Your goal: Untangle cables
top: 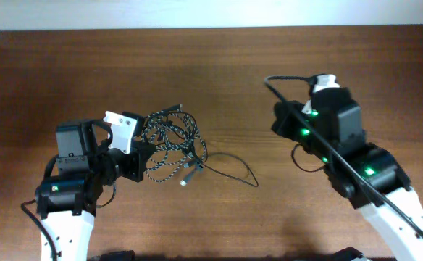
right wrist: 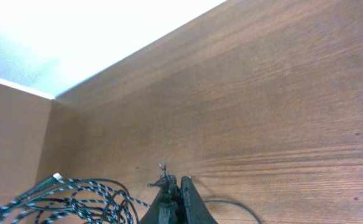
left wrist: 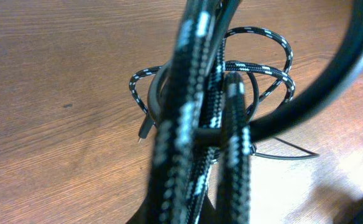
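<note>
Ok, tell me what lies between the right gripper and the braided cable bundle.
Overhead, bare wooden table separates the right gripper from the braided cable; the thin black cable loops just below that stretch.

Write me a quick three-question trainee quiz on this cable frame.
1. True or false: the right gripper holds the braided cable.
2. Which gripper is closed on the braided cable? A) left gripper B) right gripper C) neither
3. Fill in: the thin black cable trails from the braided bundle toward the robot's ____ side.
Key: 1 false: it is shut, well apart from the bundle. 2 A. 3 right.
</note>
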`<state>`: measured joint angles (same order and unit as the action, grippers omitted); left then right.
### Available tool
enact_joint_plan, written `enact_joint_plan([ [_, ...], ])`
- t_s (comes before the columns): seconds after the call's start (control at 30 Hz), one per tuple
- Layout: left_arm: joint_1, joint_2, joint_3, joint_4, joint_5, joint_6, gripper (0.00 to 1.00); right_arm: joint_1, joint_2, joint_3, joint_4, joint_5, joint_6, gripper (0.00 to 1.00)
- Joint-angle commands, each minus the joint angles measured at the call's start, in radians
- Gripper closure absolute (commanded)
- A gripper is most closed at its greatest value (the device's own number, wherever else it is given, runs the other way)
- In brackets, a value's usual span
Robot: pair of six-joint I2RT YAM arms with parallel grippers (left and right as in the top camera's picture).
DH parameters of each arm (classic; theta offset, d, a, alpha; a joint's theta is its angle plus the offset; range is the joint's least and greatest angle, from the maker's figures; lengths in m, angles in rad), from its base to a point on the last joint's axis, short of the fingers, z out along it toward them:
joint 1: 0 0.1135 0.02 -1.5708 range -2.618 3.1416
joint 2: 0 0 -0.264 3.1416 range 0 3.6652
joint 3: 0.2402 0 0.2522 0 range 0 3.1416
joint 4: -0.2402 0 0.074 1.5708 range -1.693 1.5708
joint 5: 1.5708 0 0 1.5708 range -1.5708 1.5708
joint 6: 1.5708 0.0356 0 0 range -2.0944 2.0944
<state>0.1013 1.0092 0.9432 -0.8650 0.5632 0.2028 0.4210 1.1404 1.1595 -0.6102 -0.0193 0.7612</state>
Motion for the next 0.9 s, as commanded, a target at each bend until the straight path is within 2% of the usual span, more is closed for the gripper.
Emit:
enact_joint_plan([
  [0.0, 0.003, -0.014, 0.004, 0.008, -0.010, -0.024, 1.00, -0.015, -0.035, 0.000, -0.004, -0.064, -0.029, 0.96],
  [0.03, 0.003, -0.014, 0.004, 0.012, -0.010, -0.056, 1.00, -0.014, -0.028, 0.000, -0.014, -0.106, -0.029, 0.96],
  [0.1, 0.003, -0.014, 0.004, 0.026, 0.002, -0.139, 1.00, -0.014, 0.072, 0.000, -0.098, -0.253, -0.046, 0.81],
  [0.17, 0.003, -0.014, 0.004, 0.026, 0.028, -0.139, 1.00, 0.027, 0.195, 0.000, -0.083, -0.386, -0.189, 0.73],
  [0.27, 0.003, -0.014, 0.004, 0.026, 0.027, -0.139, 1.00, 0.109, 0.303, 0.000, -0.028, -0.433, -0.302, 0.69],
  [0.3, 0.003, -0.014, 0.004, 0.026, 0.027, -0.139, 1.00, 0.143, 0.305, 0.000, 0.021, -0.515, -0.417, 0.64],
  [0.43, 0.003, -0.014, 0.004, 0.027, 0.027, -0.158, 1.00, 0.247, 0.303, 0.000, 0.056, -0.533, -0.583, 0.61],
  [0.47, 0.003, -0.014, 0.004, 0.027, 0.027, -0.182, 1.00, 0.273, 0.303, 0.000, 0.060, -0.500, -0.609, 0.58],
  [0.57, 0.003, -0.014, 0.004, 0.029, 0.028, -0.219, 1.00, 0.466, 0.306, 0.000, 0.113, 0.188, -0.608, 0.59],
  [0.63, 0.003, -0.014, 0.004, 0.029, 0.028, -0.249, 1.00, 0.524, 0.320, 0.000, 0.184, 0.398, -0.609, 0.59],
  [0.77, 0.003, -0.014, 0.004, 0.023, 0.055, -0.260, 1.00, 0.528, 0.370, 0.000, 0.237, 0.397, -0.616, 0.60],
  [0.8, 0.003, -0.014, 0.004, 0.023, 0.070, -0.260, 1.00, 0.528, 0.385, 0.000, 0.237, 0.394, -0.616, 0.65],
  [0.87, 0.003, -0.014, 0.004, 0.023, 0.070, -0.260, 1.00, 0.528, 0.400, 0.000, 0.237, 0.339, -0.616, 0.65],
])
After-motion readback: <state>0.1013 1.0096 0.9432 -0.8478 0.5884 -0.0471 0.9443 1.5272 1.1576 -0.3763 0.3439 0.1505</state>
